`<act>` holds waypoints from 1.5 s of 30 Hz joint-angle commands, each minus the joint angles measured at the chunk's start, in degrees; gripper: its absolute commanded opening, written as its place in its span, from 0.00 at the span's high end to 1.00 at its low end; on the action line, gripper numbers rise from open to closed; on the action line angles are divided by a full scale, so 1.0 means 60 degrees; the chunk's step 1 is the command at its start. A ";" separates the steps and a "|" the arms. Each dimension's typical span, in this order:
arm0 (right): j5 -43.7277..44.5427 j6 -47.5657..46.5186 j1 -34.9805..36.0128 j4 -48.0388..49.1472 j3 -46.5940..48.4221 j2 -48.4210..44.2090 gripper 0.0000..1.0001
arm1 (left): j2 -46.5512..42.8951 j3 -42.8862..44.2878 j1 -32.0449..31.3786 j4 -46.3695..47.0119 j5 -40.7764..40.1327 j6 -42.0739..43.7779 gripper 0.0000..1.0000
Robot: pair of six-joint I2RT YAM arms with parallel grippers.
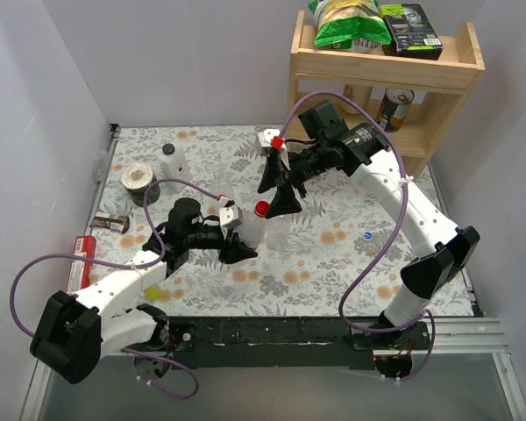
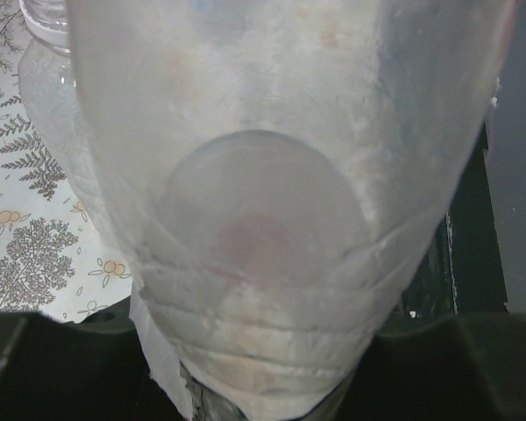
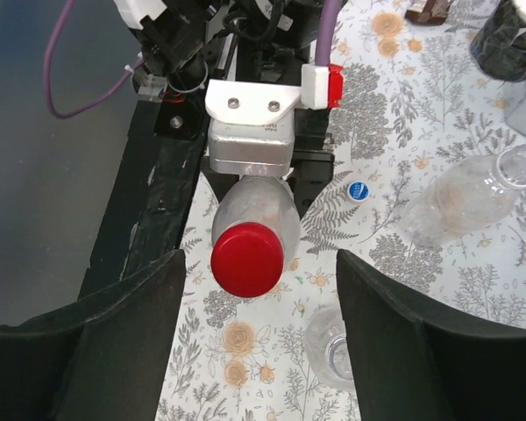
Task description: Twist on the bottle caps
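My left gripper is shut on a clear bottle and holds it tilted off the table. The bottle fills the left wrist view. A red cap sits on its neck, also seen from above. My right gripper is open, its fingers either side of the red cap without touching it. A second clear bottle stands open beside it. A wider clear bottle stands upright. One blue cap lies by the left gripper, another to the right.
A white opaque bottle and a dark jar stand at the back left. A chocolate bar and a red packet lie at the left edge. A wooden shelf stands at the back right.
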 commanded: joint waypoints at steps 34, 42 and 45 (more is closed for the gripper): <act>0.1633 0.5727 0.0182 0.3717 -0.1960 -0.0427 0.81 | -0.0266 0.0421 -0.1691 0.0570 -0.9881 0.1146 1.00; 0.0155 0.0876 -0.0828 0.2881 -0.0639 -0.1361 0.26 | -0.1494 0.0363 -0.0784 -0.2199 -0.3985 0.1423 1.00; 0.0183 -0.1177 -0.0625 0.2678 -0.1809 -0.2518 0.18 | -0.1731 0.0463 -0.0432 -0.3382 -0.1901 0.2489 1.00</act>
